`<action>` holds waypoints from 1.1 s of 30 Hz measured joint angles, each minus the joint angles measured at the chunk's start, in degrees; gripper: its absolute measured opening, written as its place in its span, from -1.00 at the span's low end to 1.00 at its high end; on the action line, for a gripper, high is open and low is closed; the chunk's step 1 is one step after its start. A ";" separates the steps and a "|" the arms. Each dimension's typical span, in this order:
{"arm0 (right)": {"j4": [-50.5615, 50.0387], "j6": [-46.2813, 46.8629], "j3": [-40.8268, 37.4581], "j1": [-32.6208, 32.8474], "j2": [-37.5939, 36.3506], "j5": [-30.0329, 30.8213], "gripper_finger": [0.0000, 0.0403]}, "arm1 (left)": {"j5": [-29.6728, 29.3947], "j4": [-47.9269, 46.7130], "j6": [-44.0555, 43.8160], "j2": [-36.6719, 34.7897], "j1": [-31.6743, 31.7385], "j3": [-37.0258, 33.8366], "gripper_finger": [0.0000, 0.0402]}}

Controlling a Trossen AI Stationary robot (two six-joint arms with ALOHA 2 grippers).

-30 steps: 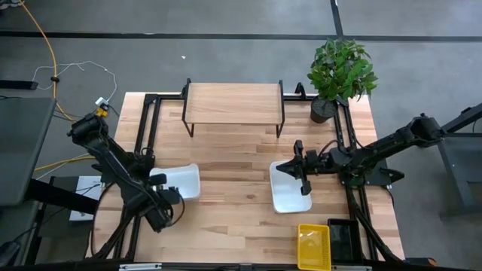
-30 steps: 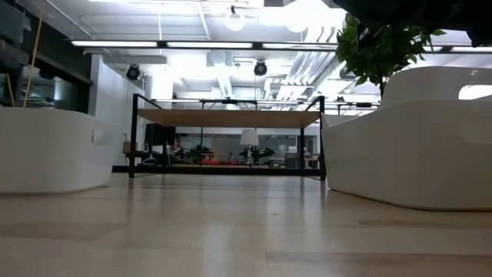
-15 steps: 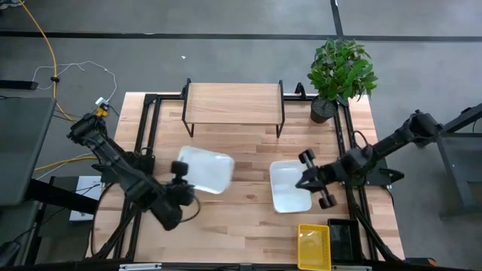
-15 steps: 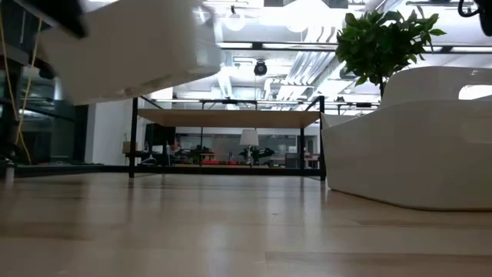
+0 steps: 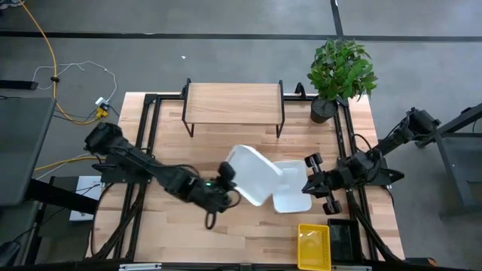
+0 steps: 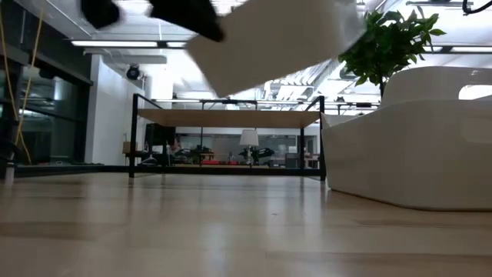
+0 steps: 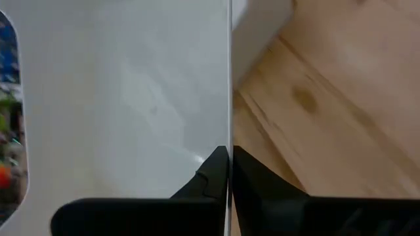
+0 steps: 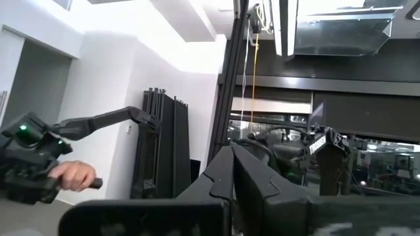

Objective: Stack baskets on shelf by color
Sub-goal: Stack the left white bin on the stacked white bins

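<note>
My left gripper (image 5: 230, 175) is shut on a white basket (image 5: 254, 173) and holds it in the air over the middle of the table. The basket hangs high and tilted in the low view (image 6: 269, 38). A second white basket (image 5: 291, 190) rests flat on the table, and the held one overlaps its left edge. A yellow basket (image 5: 313, 246) lies at the near right corner. The shelf (image 5: 233, 103) stands bare at the far side. My right gripper (image 5: 316, 183) is shut on nothing, just right of the resting basket, tipped upward into the room (image 8: 231, 154). My left gripper pinches one wall of the white basket at its rim (image 7: 230, 134), a finger on each face of the thin wall. The fingers come from the table's left, slanting down. The basket is lifted clear of the table and tilted, with its far part over the other white basket.
A potted plant (image 5: 340, 71) stands at the far right corner beside the shelf. A black box (image 5: 343, 239) sits next to the yellow basket. Bare wood lies in front of the shelf. A person's hand (image 8: 72, 174) shows in the room beyond the table.
My left gripper has swung from the near left toward the table's middle and upward, rolling as it went. It lifted the white basket off the table and tipped it over the other basket's left edge. My right gripper has drawn back toward the right edge and tipped upward.
</note>
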 joint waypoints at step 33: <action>-1.55 0.04 0.00 -0.02 -0.07 0.87 -1.00 | 14.85 25.30 36.98 22.90 7.84 12.51 -1.00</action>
